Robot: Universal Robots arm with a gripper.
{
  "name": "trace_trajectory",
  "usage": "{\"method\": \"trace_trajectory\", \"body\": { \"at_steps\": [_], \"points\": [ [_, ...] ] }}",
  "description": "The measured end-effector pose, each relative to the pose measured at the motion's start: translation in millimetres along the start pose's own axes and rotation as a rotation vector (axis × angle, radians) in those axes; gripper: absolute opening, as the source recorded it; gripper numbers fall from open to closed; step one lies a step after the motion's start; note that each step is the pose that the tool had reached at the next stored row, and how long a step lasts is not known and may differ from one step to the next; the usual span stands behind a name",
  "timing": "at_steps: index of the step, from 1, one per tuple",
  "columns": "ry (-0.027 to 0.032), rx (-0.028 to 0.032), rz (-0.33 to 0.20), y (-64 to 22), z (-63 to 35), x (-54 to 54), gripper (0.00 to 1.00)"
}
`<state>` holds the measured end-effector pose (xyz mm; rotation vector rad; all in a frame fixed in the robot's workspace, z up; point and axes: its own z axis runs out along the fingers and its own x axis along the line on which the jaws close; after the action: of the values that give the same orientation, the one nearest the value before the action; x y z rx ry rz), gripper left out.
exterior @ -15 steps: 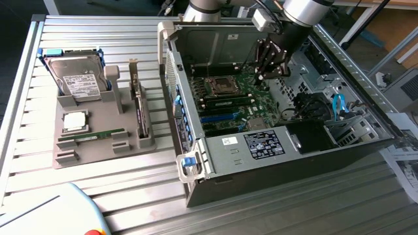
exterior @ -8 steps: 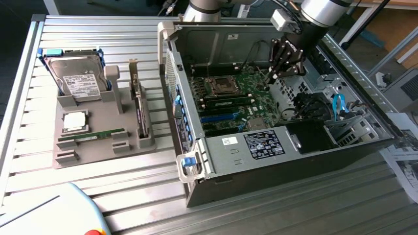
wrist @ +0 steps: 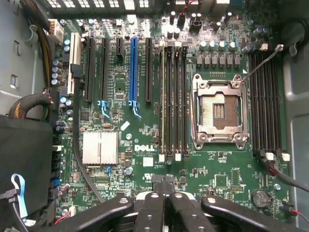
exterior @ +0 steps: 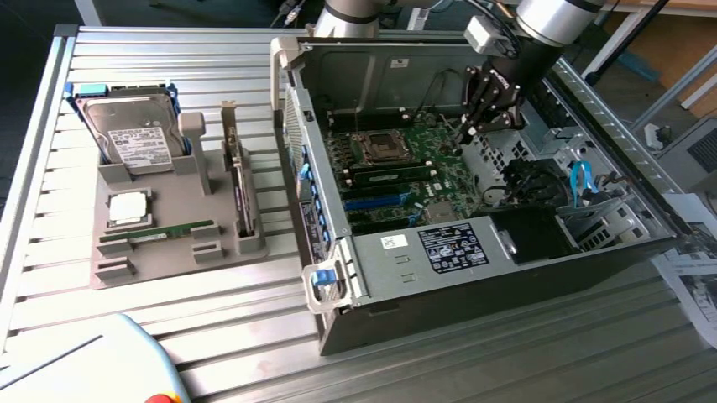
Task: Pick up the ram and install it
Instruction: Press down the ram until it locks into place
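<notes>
One bench [exterior: 168, 50] of ribbed metal slats carries everything. On it lies one big open computer case [exterior: 387, 269] of grey sheet metal, with its side taken off. Inside it there is one green main board [exterior: 415, 189] [wrist: 145, 121], flat and full of small parts.

Toward the exterior view's left of the case stands one grey plastic holder [exterior: 168, 260] with moulded pockets. It keeps one silver hard drive [exterior: 134, 134], leaning upright, one thin card [exterior: 235, 185] standing on its edge, one small square silver processor chip [exterior: 127, 206], and one ram [exterior: 157, 232].

The ram is a long, narrow green stick. It lies in the holder just below the processor chip. Its long axis runs from the exterior view's left to the exterior view's right, and the right end is a little higher in the picture.

The one black hand [exterior: 463, 133] [wrist: 164, 182] hangs above the main board inside the case, well apart from the ram. Its fingers are pressed together and nothing is between them.

On the board I count one square metal socket [wrist: 217, 112], open, with two groups of long black slots, one group on each side of it. There is also one blue slot [wrist: 133, 72], one ribbed silver cooler [wrist: 100, 147] and one round coin battery [wrist: 260, 197].
</notes>
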<state>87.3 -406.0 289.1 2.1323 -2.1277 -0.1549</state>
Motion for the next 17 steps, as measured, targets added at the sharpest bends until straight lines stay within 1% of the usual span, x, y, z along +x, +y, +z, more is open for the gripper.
{"method": "trace_trajectory", "body": {
  "at_steps": [2,3,4,5,6,7,8,9,10,11,12,15,17],
  "points": [
    [0.0001,0.0008,0.000,0.1,0.0,0.0,0.11],
    [0.0001,0.0037,0.000,0.1,0.0,0.0,0.11],
    [0.0001,0.0084,0.000,0.1,0.0,0.0,0.11],
    [0.0002,0.0302,0.001,0.1,0.1,0.0,0.11],
    [0.0000,0.0560,0.001,0.2,0.2,0.0,0.11],
    [0.0001,0.0785,0.001,0.4,0.3,0.0,0.11],
    [0.0001,0.1106,0.002,0.7,0.4,0.0,0.11],
    [0.0001,0.1255,0.002,0.9,0.5,0.0,0.11],
    [0.0001,0.1370,0.002,1.0,0.6,0.0,0.11],
    [0.0001,0.1469,0.003,1.0,0.7,0.0,0.11],
    [0.0002,0.1524,0.003,0.9,0.7,0.0,0.11],
    [0.0002,0.1525,0.003,1.0,0.7,0.0,0.11],
    [0.0002,0.1525,0.003,5.2,1.5,-0.1,0.11]
  ]
}}
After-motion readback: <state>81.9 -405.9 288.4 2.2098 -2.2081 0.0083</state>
